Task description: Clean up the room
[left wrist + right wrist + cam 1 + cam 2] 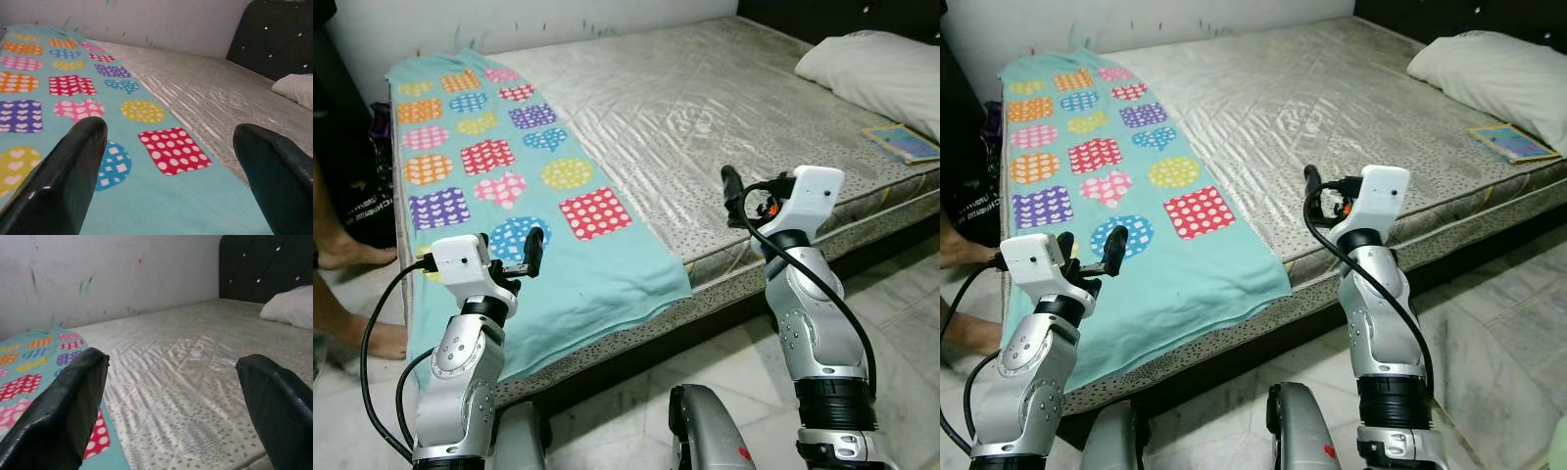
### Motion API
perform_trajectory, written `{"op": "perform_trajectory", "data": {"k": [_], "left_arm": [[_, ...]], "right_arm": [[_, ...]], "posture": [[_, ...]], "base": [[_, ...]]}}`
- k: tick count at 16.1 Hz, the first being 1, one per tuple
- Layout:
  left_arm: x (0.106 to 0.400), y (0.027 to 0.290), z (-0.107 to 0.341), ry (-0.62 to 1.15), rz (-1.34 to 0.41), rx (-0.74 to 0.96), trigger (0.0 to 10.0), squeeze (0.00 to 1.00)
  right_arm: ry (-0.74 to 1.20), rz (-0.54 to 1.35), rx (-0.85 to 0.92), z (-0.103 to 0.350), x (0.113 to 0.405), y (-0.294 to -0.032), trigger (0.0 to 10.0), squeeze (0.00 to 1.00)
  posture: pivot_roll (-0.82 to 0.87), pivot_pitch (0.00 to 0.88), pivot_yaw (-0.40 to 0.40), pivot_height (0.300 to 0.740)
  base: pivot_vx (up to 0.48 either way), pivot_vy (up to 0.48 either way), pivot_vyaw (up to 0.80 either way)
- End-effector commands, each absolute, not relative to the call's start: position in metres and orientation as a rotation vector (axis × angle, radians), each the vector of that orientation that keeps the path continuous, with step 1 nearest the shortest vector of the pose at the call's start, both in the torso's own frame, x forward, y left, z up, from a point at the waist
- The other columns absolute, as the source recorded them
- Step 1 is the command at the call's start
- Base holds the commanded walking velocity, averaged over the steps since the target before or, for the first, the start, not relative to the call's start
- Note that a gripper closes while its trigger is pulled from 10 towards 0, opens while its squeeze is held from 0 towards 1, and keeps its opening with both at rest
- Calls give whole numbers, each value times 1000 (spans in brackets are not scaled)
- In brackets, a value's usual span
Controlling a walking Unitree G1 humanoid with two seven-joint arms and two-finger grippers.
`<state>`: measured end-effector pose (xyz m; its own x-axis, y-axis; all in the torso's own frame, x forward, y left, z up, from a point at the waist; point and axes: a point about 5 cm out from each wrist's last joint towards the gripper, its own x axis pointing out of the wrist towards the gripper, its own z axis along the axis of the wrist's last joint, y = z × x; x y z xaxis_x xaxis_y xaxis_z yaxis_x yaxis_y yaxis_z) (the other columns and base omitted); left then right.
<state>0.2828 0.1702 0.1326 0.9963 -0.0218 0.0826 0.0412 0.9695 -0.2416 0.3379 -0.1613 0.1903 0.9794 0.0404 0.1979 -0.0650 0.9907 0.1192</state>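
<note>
A turquoise blanket [499, 176] printed with bright dotted hearts, squares and circles lies spread flat along the left part of a bare grey mattress [705, 108]. Its near edge hangs over the mattress's front side toward the floor, and its far end reaches almost to the white wall [98, 269]. Nothing lies on top of the blanket.

The left gripper [514, 257] is held just above the blanket's near end, its two black fingers [63, 181] spread wide apart with the patterned cloth showing between them and nothing held. The right gripper [744, 201] is raised over the mattress's front edge, just right of the blanket's near corner, on bare quilted fabric. Its fingers [58, 411] also stand wide apart and hold nothing.

On the right end of the mattress rests a white pillow [876, 73], and just in front of it, near the mattress edge, lies a thin flat book [904, 144] with a blue and yellow cover. A dark padded headboard [264, 264] stands behind the pillow.

The mattress sits on a low dark base over a pale marble-tiled floor [891, 294]. At the left edge of the head views a person's bare feet [357, 294] stand on the floor beside the bed.
</note>
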Motion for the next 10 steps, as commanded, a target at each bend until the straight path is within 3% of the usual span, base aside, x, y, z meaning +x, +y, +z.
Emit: {"op": "perform_trajectory", "data": {"k": [1,10], "left_arm": [[286,168,136,-92,-47,-237,10000,0],[293,166,137,-110,-62,-241,10000,0]], "right_arm": [[-225,62,109,197,341,-160,10000,0],[-255,50,104,203,347,-167,10000,0]], "posture": [[-54,0,18,540],[-65,0,27,640]], "base": [[0,0,0],[0,0,0]]}}
